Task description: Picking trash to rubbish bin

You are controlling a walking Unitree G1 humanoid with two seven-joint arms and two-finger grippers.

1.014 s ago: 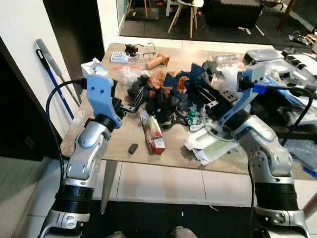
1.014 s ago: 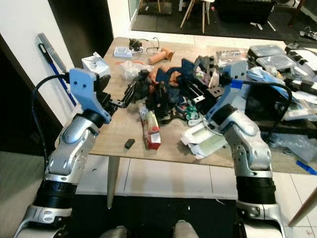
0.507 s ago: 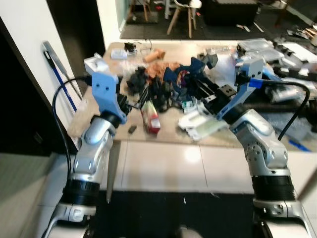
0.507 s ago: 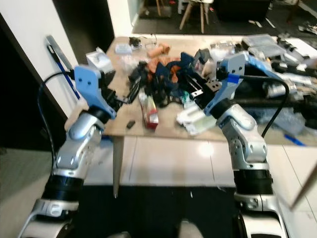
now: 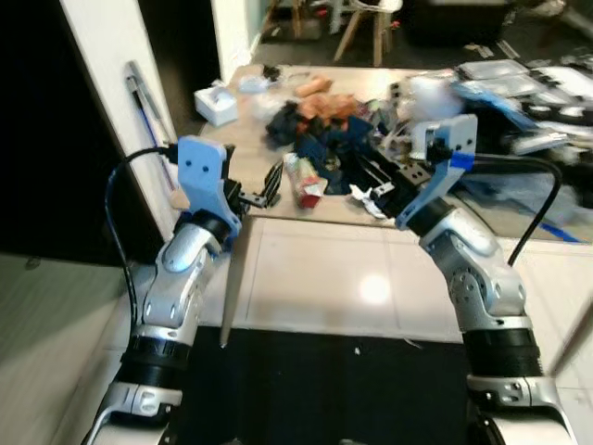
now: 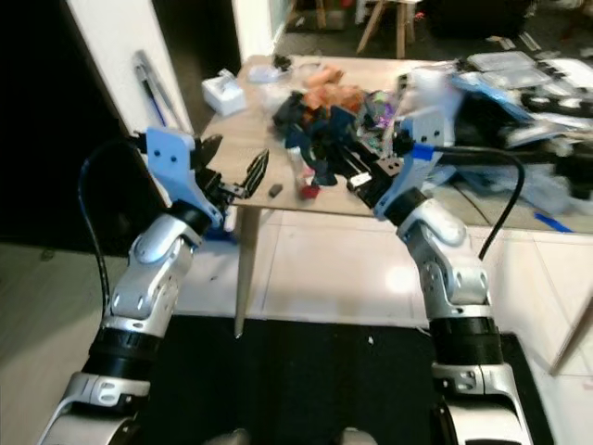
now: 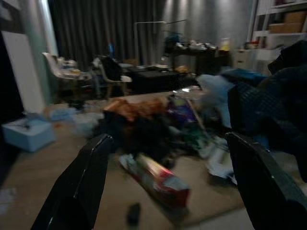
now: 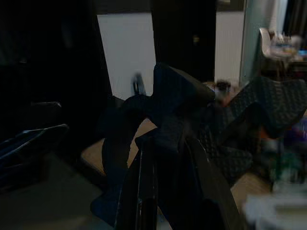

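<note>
Grippers hover off the near edge of the table (image 5: 243, 148), 2 arms raised. Left gripper (image 5: 262, 188) jaws wide, empty. Right gripper (image 5: 363, 176) clamped on a dark blue piece (image 8: 168, 124) (material unclear). Beyond, trash pile (image 5: 324, 130) mid-table, red carton (image 5: 304, 181) nearest. Step looks like carry-off; next needs locating a bin.

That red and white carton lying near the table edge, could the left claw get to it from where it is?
Probably yes. The red and white carton lies just beyond the open left claw, with bare wooden table between them.
</note>
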